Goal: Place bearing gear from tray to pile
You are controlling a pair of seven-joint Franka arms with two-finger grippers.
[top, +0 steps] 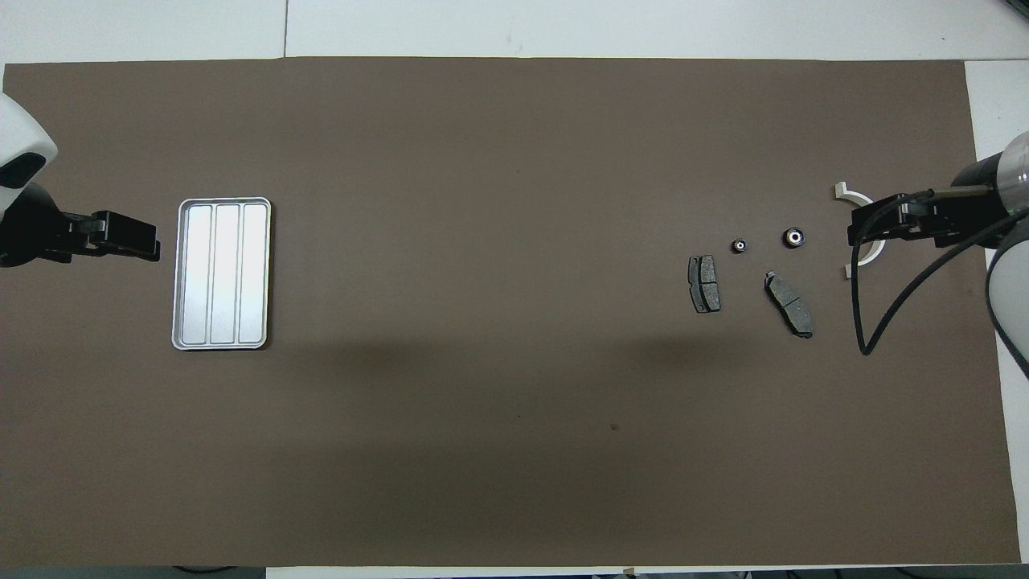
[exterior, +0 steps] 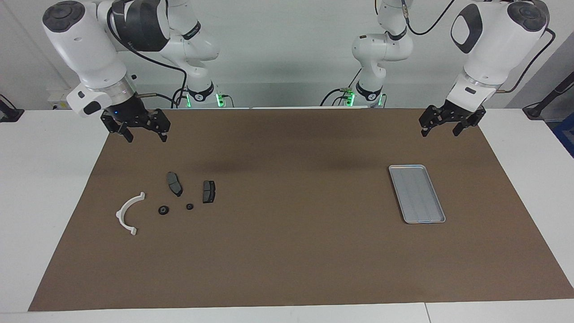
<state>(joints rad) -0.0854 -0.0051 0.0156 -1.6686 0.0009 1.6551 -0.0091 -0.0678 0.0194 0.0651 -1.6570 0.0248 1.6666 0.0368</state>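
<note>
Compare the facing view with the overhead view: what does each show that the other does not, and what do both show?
Facing view only: both arms' bases and upper links. Overhead view only: the white bracket partly covered by the right arm. Both: the empty tray, two brake pads, two small round gears.

no readable text, labels, numbers anywhere

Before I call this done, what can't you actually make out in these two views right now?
- Bracket: overhead view, its middle is covered by the raised right gripper; the facing view shows it whole.
- Two small round parts: too small in both views to tell which is the bearing gear.
- Left arm: overhead view, cut off by the edge; only the left gripper beside the tray shows.
</note>
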